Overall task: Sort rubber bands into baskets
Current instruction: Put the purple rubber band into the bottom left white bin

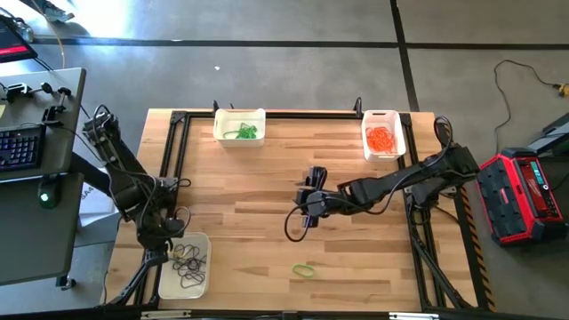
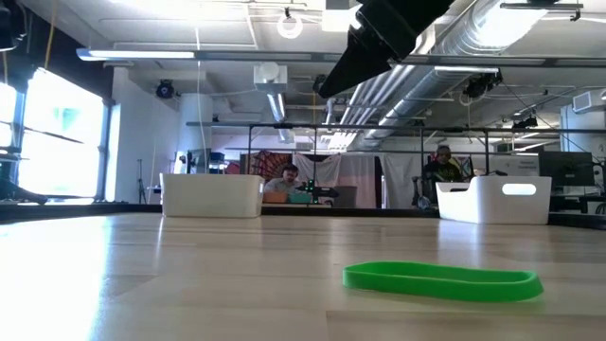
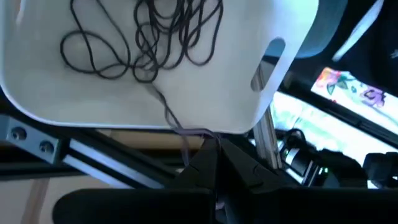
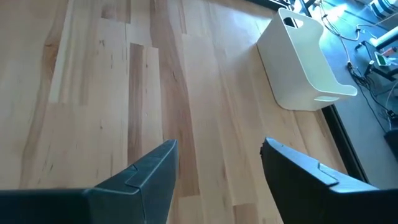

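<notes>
Wooden table (image 1: pixel 267 204): three baskets (image 1: pixel 239 126), green band (image 1: pixel 304 269)

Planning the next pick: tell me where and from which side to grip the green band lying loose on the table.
The green rubber band lies flat on bare wood as an elongated loop. Probably best to come straight down with the open right gripper and pinch one long side of it, one finger inside the loop, one outside.

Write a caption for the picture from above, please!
Right gripper open above bare wood, away from a green rubber band; three baskets sorted by colour.

Three baskets (image 1: pixel 239 125), one loose green rubber band (image 1: pixel 304 269), two arms (image 1: pixel 391 185).
</notes>
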Available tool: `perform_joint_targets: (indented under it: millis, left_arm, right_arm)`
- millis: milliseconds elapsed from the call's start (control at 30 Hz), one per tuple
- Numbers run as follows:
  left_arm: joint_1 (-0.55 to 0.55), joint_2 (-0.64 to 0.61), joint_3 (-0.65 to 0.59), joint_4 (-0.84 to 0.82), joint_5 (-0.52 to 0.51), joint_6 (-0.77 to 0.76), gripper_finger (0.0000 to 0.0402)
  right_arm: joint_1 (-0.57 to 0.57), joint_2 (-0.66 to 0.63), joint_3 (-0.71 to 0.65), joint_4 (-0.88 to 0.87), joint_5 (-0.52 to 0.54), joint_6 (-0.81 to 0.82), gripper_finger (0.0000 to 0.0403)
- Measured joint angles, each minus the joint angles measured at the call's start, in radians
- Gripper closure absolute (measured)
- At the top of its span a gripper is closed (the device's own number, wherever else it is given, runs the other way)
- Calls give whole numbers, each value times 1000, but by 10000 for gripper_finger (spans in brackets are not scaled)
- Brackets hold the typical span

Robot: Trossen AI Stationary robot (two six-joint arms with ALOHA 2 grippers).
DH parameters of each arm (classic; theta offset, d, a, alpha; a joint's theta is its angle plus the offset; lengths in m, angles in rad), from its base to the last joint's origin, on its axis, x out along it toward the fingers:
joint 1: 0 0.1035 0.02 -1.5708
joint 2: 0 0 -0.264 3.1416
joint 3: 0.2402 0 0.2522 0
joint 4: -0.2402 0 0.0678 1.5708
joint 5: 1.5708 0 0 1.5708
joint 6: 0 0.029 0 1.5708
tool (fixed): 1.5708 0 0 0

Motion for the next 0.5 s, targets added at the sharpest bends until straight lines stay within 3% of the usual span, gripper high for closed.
perform_joint_targets:
  millis: [500]
  left_arm:
    - [24, 90, 0, 70, -50, 1, 393]
  right_arm:
    - [0, 0, 0, -18, 0, 0, 181]
